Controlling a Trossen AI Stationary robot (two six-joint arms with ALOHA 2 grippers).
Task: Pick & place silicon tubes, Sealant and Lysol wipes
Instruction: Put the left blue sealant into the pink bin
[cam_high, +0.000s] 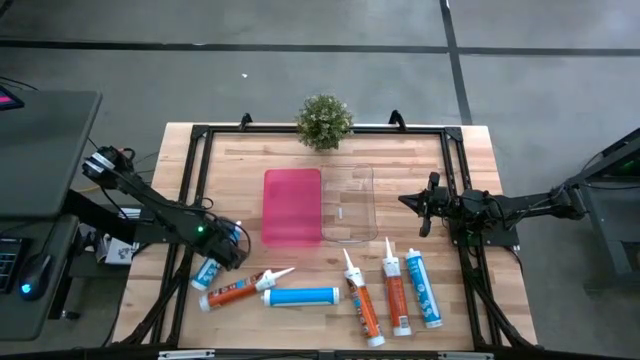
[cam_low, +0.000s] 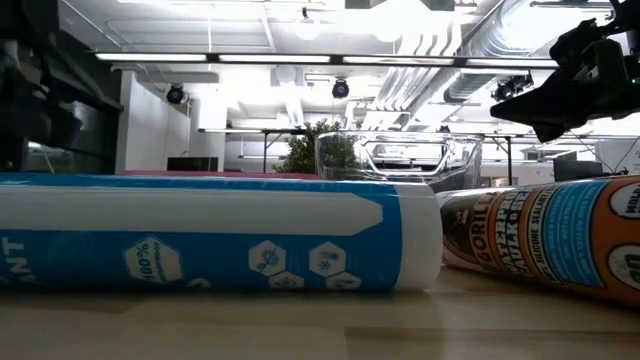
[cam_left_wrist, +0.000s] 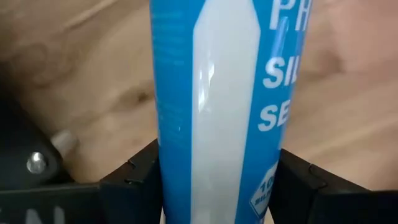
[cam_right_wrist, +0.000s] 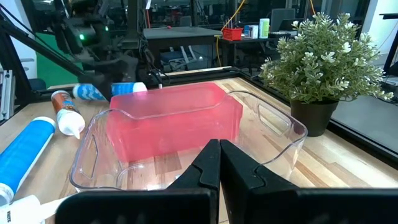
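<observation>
My left gripper (cam_high: 226, 248) is at the table's left, shut on a blue and white sealant tube (cam_left_wrist: 214, 93), which also shows in the high view (cam_high: 207, 272). My right gripper (cam_right_wrist: 219, 163) is shut and empty. It hovers just right of a clear bin (cam_high: 348, 203), which stands beside a pink bin (cam_high: 291, 206). More tubes lie flat along the near edge: an orange one (cam_high: 232, 291), a blue one (cam_high: 300, 297), two orange ones (cam_high: 363, 306) (cam_high: 397, 294) and a blue one (cam_high: 422, 290). My left gripper pinches the tube's round body (cam_left_wrist: 168, 168) between its two fingers (cam_left_wrist: 130, 183), one on each side. The fingers lie across the tube. They come from above, pointing almost straight down. I cannot tell whether the tube is clear of the table.
A potted plant (cam_high: 324, 121) stands at the far edge, behind the bins. A black frame (cam_high: 195, 180) runs round the table top. In the low view the blue tube (cam_low: 210, 235) and a Gorilla sealant tube (cam_low: 560, 235) lie close to the camera.
</observation>
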